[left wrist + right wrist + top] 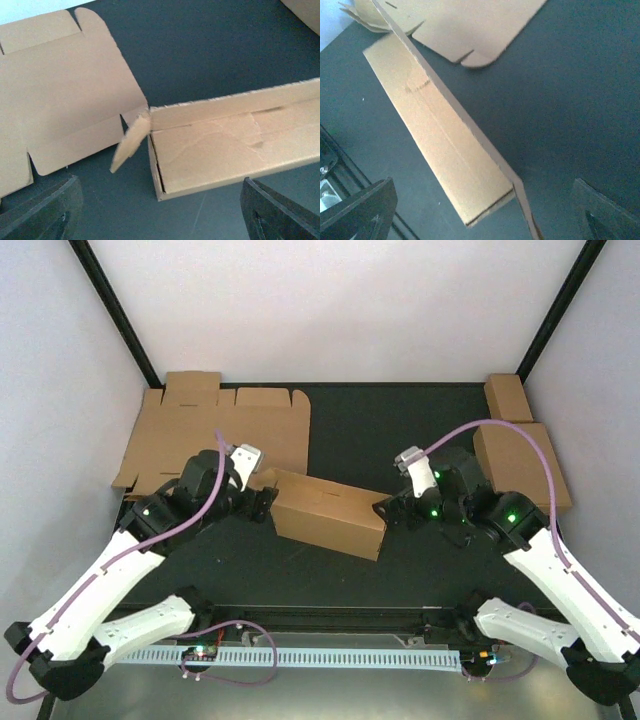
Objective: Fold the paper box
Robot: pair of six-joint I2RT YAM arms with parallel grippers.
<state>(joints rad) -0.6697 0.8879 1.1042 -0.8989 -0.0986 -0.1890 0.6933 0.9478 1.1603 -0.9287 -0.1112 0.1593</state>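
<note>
The paper box (330, 512) lies partly folded in the middle of the black table, as a long brown slab with one wall raised. My left gripper (262, 502) is open at its left end. In the left wrist view the box's corner (215, 150) and a loose side tab (131, 142) lie just ahead of the gripper (160, 220), between the spread fingers (45, 210). My right gripper (390, 510) is open at the right end. In the right wrist view the box's end (445, 145) sits between the wide fingers (360, 210) of the gripper (485, 225). Neither gripper grips the box.
A flat die-cut cardboard sheet (215, 435) lies at the back left, close behind the left gripper; it also shows in the left wrist view (60, 90) and the right wrist view (475, 25). Two brown boxes (520, 465) (508, 397) stand at the back right. White walls enclose the table.
</note>
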